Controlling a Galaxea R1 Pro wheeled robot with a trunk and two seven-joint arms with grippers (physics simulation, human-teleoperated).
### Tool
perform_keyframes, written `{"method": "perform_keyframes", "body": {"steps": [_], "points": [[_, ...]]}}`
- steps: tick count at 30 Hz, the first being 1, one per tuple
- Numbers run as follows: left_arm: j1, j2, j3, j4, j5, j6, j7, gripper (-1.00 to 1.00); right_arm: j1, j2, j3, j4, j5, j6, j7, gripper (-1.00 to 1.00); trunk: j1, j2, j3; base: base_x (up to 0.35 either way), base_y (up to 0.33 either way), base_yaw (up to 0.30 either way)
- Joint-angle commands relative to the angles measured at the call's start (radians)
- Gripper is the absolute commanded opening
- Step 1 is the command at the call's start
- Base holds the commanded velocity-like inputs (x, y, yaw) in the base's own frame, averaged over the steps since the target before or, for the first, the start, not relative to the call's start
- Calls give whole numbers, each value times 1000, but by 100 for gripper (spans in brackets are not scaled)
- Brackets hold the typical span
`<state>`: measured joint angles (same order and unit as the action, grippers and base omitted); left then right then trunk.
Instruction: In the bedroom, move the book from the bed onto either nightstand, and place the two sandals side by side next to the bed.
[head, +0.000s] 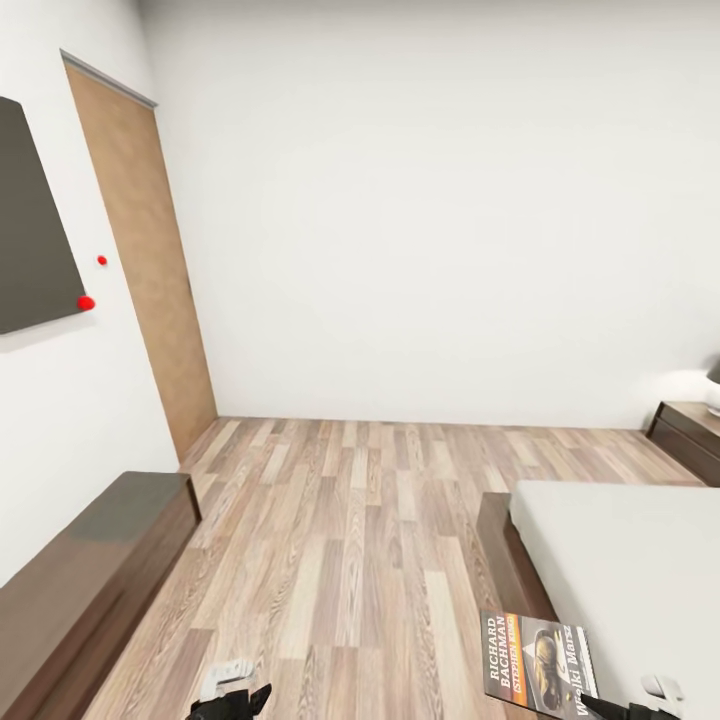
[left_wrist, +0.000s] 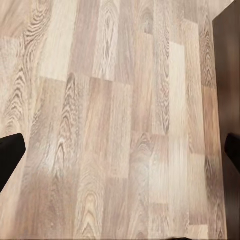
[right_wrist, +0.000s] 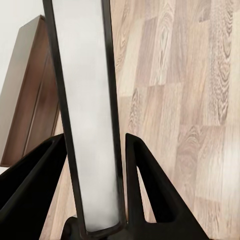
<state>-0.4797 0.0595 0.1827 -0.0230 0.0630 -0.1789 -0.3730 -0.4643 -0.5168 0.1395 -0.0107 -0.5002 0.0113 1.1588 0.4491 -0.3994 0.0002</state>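
The book (head: 538, 668), black and orange with white lettering, hangs over the floor just off the bed's near corner. My right gripper (head: 625, 710) is shut on it. In the right wrist view the book (right_wrist: 87, 125) stands edge-on between the two black fingers of the right gripper (right_wrist: 95, 140). The bed (head: 620, 560), pale mattress on a dark frame, lies to the right. A dark wooden nightstand (head: 690, 425) stands at the far right by the wall. My left gripper (head: 235, 700) is low on the left, and the left gripper (left_wrist: 120, 150) is open over bare floor. The sandals are out of view.
A long low dark cabinet (head: 90, 570) runs along the left wall under a dark wall panel (head: 30, 220). A wooden door (head: 145, 260) is at the back left. A white lamp (head: 714, 390) sits on the nightstand. Wood-plank floor (head: 350, 520) spreads between cabinet and bed.
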Motion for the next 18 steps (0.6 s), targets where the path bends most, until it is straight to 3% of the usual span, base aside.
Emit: {"method": "perform_keyframes", "body": {"steps": [1, 18], "points": [[0, 0, 1, 2, 6, -1, -6, 100, 0, 0, 2, 0, -9, 1, 2, -100, 1, -1, 0, 333, 0, 0], [0, 0, 0, 2, 4, -2, -6, 100, 0, 0, 2, 0, -10, 1, 2, -100, 1, -1, 0, 333, 0, 0]]}}
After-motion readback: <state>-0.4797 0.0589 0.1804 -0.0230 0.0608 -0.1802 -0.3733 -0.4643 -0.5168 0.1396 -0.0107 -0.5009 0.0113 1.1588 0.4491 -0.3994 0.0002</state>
